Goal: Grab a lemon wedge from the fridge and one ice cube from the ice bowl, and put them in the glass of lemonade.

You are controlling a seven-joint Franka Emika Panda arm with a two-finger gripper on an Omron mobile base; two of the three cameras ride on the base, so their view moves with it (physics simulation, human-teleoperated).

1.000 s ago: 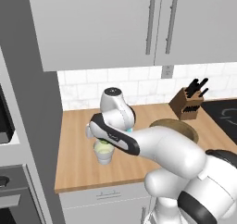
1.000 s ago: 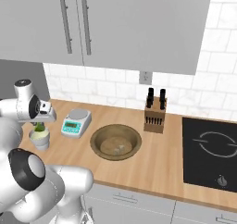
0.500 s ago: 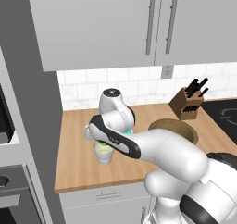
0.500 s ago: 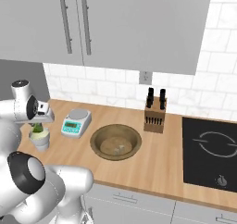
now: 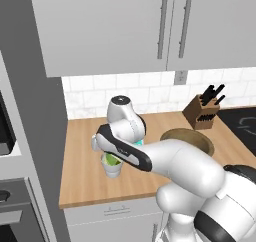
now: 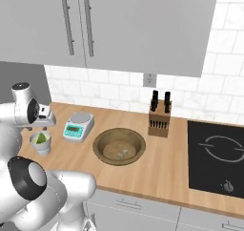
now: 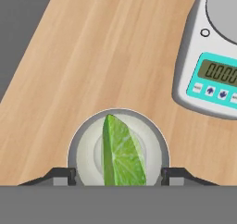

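The lemon wedge (image 7: 121, 153) sits in the glass of lemonade (image 7: 118, 146), with its thin edge pointing up. The glass stands on the wooden counter (image 6: 157, 165), just beside the white-and-teal kitchen scale (image 6: 78, 126), on the side away from the ice bowl (image 6: 119, 146).

The gripper (image 7: 118, 173) hangs right over the glass. In the hand view its two dark tips stand apart, one on each side of the glass rim, and they touch nothing. So the gripper is open and holds nothing. The wedge is straight below it, and its long side runs across the line between the two tips.

I think the lemon part of the job is done. An ice cube is still needed. The ice bowl is past the scale, on the far side from the glass. It is well apart from the gripper. The knife block (image 6: 159, 118) stands behind the bowl, near the wall.

I think the arm must next lift up, pass over the scale, and come down into the bowl. I can see something pale in the bowl, but it is too small to tell what it is.
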